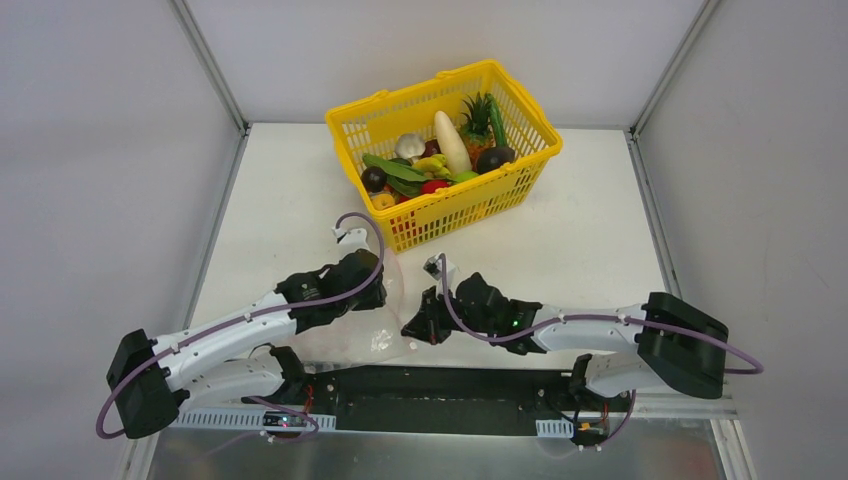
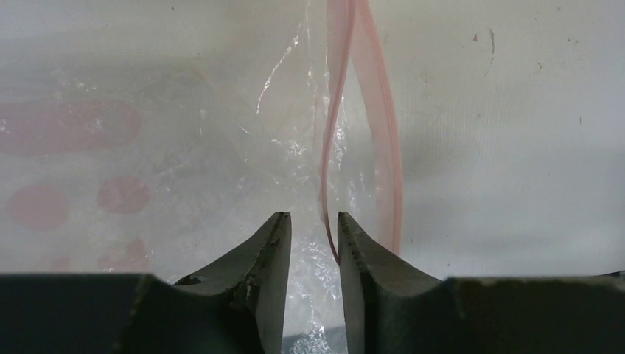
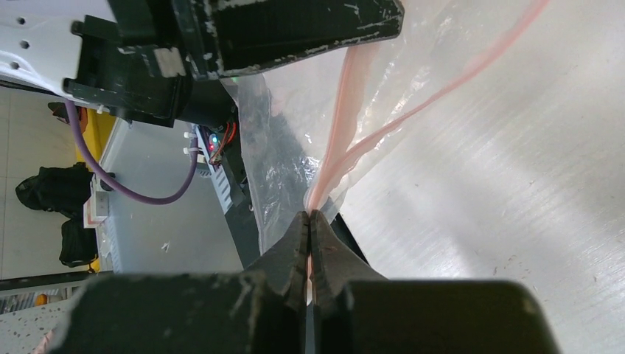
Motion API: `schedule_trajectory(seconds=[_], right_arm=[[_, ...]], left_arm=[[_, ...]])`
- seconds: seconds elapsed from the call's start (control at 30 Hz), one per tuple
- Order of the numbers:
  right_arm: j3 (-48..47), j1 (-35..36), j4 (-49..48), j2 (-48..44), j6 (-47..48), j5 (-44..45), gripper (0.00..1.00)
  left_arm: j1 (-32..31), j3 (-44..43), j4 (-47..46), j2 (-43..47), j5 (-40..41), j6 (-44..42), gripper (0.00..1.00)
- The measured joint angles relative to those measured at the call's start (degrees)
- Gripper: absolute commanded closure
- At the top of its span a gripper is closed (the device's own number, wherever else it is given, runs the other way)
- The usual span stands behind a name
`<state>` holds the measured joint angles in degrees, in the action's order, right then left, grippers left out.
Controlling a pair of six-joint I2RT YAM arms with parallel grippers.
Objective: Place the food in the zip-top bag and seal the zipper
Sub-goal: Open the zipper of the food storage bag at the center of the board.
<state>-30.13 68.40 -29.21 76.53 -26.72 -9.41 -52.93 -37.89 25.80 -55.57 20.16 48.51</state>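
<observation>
Zip-top bag [image 1: 390, 305] hangs crinkled from the right gripper over the tabletop [image 1: 600, 230] at the near edge, between the two arms. No food can be seen inside it. The food [image 1: 440, 160] is piled in the yellow basket [image 1: 460, 215], well apart on the far side.

The right fingers [image 3: 295, 251] are clenched on the pinkish zipper [image 3: 346, 147] at one end of the mouth, where both lips run together into the pinch. The left fingers [image 2: 269, 251] stand apart with a narrow gap. Clear film lies in that gap, and one zipper lip curves in just beside the inner face of one finger. They are not seen to be clamped on anything.

The likely step is opening the mouth, and that is where it could go wrong. If the left fingers shut on both layers of film, or miss the lip, pulling would drag the whole bag instead of spreading it. The plastic is thin and slick, so a shallow bite may slip out under tension. A hard pull against the right pinch could also tug the zipper end free. Even once spread, the soft mouth will probably sag shut when one arm lets go to reach the basket.
</observation>
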Motion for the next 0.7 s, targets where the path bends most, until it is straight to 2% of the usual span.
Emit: schedule_trajectory(seconds=[0.1,0.2,0.23,0.4,0.5,0.7], right_arm=[[0.3,0.0,0.0,-1.1,0.0,0.2,1.00],[0.6,0.0,-0.1,-1.7,0.0,0.2,0.95],[0.8,0.0,-0.1,-1.8,0.0,0.2,0.89],[1.9,0.0,0.8,-3.9,-1.3,0.5,0.45],[1.9,-0.1,3.0,-7.8,-3.0,2.6,0.34],[1.1,-4.7,8.3,-13.2,-8.2,7.0,0.35]], left_arm=[[0.0,-0.2,0.0,-0.4,0.0,-0.1,0.85],[0.0,-0.2,-0.2,-0.5,-0.2,-0.5,0.98],[0.0,-0.2,-0.4,-0.7,-0.3,-0.8,1.00],[0.0,-0.2,-1.1,-0.7,-1.7,-2.1,1.00],[0.0,-0.2,-1.9,-0.5,-3.4,-3.3,1.00],[-0.5,-1.7,-3.0,-0.1,-6.7,-5.6,1.00]])
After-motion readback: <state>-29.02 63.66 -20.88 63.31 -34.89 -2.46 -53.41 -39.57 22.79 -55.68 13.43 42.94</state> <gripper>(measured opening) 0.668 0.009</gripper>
